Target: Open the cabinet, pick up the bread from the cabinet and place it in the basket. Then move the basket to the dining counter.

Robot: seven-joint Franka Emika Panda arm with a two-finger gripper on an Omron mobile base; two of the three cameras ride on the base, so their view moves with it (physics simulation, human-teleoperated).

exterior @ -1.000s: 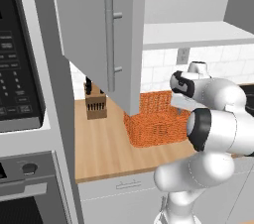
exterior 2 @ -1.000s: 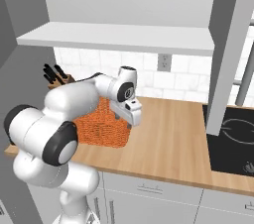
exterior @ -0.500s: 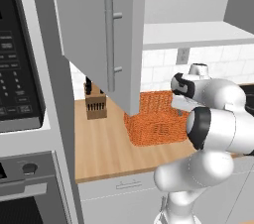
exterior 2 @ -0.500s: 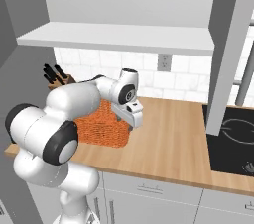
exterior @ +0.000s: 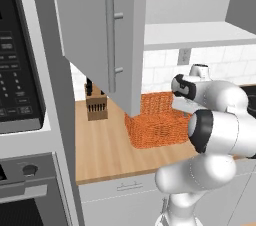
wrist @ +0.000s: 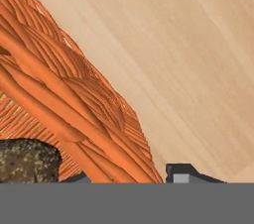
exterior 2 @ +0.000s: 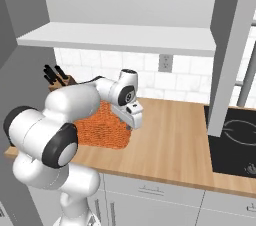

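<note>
Arm: 1 white Franka Panda with dark joints, folded at the elbow and reaching forward, wrist turned downward.

End effector [exterior 2: 131,124]: 2-finger type, pointing down, low over the table at wrist height; in the left base view it sits at the far end of the white forearm [exterior: 181,104].

Fingertips [wrist: 184,173]: small, dark; 1 shows clearly at the bottom of the hand view, the other barely. They straddle a woven rim. Grip contact: cannot tell.
</note>
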